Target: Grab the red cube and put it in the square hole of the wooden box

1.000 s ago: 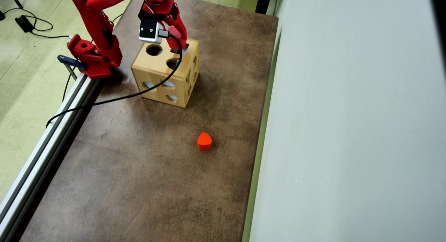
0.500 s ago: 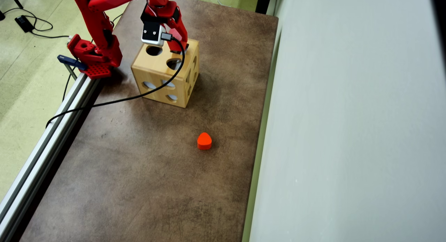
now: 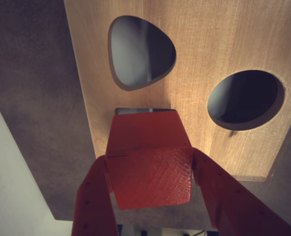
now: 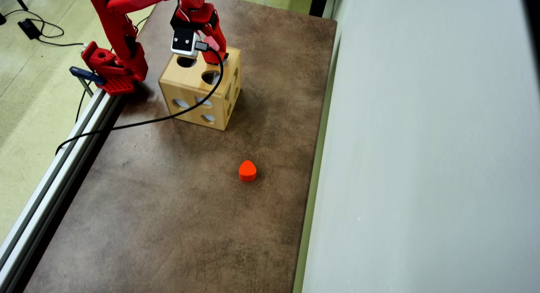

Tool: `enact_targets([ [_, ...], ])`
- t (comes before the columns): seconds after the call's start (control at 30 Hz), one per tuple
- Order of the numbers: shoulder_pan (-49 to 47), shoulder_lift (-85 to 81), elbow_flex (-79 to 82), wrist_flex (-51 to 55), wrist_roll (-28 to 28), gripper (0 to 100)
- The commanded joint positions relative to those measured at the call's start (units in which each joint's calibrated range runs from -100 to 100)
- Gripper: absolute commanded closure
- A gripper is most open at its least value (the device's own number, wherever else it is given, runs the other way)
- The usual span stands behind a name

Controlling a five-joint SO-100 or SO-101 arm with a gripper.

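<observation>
In the wrist view the red cube (image 3: 150,167) sits between my two red fingers (image 3: 93,196), which press on its left and right sides. My gripper (image 3: 150,169) is shut on it. The cube hangs just over the wooden box (image 3: 209,44) and covers the square hole (image 3: 140,110), of which only a dark sliver along the far edge shows. In the overhead view my gripper (image 4: 218,56) is at the far right corner of the wooden box's (image 4: 190,88) top, and the cube is hidden by the fingers.
The box top also has a rounded heart-like cut-out (image 3: 140,51) and a round cut-out (image 3: 243,98). An orange-red heart-like block (image 4: 247,171) lies on the brown table (image 4: 168,208). A black cable (image 4: 139,122) trails across the box. A grey wall (image 4: 422,158) stands at the right.
The wrist shifted slightly over the box's top corner between one second ago and half a second ago. Since then it has barely moved.
</observation>
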Motion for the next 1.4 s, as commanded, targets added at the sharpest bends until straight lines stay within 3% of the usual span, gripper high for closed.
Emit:
enact_targets([
  [0.0,0.3,0.0,-0.2,0.1,0.3,98],
  [1.37,0.2,-1.2,-1.3,-0.4,-0.4,98],
])
